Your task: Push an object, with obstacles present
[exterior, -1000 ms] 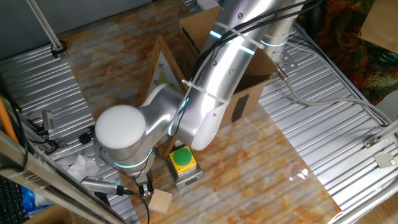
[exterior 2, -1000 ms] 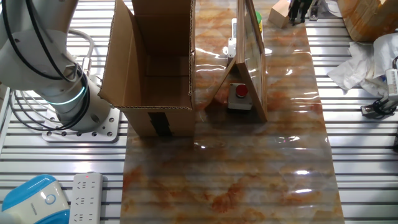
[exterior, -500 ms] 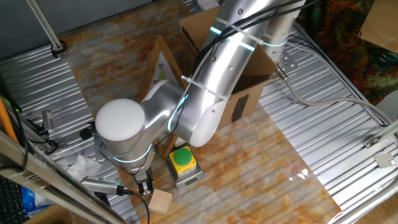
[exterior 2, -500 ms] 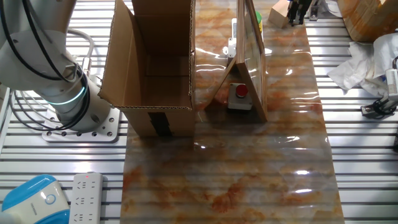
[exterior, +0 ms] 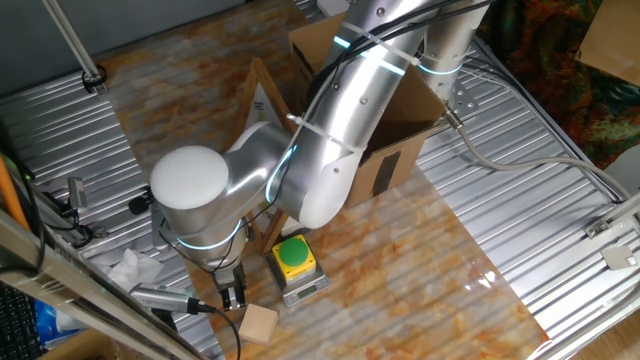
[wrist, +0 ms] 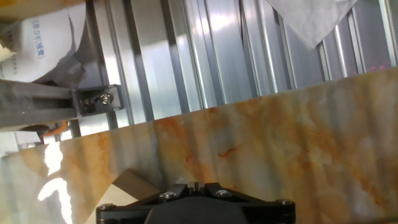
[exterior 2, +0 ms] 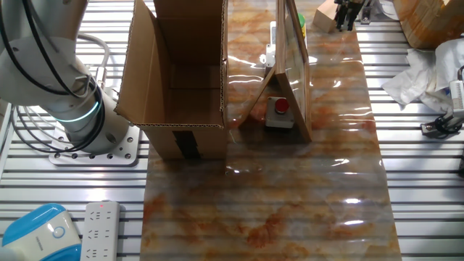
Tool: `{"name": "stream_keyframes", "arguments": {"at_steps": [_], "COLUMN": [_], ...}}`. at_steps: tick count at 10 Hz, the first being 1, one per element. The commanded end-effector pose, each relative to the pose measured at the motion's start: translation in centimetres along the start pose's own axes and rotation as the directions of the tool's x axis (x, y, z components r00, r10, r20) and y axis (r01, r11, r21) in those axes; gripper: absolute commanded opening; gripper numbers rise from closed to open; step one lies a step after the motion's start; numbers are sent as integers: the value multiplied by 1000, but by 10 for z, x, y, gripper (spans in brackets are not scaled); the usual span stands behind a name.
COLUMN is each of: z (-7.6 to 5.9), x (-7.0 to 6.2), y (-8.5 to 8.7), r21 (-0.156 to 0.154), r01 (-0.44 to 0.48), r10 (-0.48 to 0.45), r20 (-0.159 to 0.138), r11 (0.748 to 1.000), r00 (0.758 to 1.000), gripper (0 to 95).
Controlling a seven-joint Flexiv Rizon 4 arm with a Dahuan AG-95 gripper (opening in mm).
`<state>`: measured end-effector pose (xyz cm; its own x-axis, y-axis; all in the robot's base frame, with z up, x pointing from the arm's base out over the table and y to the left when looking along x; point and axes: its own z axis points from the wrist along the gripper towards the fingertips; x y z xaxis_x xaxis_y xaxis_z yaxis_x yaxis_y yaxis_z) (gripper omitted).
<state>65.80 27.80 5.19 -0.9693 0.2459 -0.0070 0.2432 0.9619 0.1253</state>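
Where marbled tabletop gleams, plain wooden cube beside jaws of unclear state.

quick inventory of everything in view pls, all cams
wooden cube: 1, light tan, near edge of the marbled table top, just beside the gripper
cardboard box: 1, brown, black tape, open, next to the arm base
framed board: 1, wood frame, white panel, standing on the table beside the box
push-button: 2, one yellow-green on grey base, on the table in front of the board, one red behind it
table top: 1, orange-white marble pattern, on ribbed metal
power strip: 1, white, off the table near the arm base
crumpled paper: white, on the ribbed metal
arm: 1, silver, reaching over the box
gripper: 1, black, low by the cube; jaws not clear
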Motion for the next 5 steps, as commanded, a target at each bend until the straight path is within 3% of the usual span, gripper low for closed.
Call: {"name": "stream_keyframes", "arguments": {"at_steps": [1, 5], "z": [1, 2], "x": [-1, -1], "y": [1, 1], "r21": [-10, -14], "r01": [-4, -9], "r10": [4, 10], "r20": [3, 15], "r11": [1000, 1000], "r00": [1000, 1000], "gripper": [0, 0]}}
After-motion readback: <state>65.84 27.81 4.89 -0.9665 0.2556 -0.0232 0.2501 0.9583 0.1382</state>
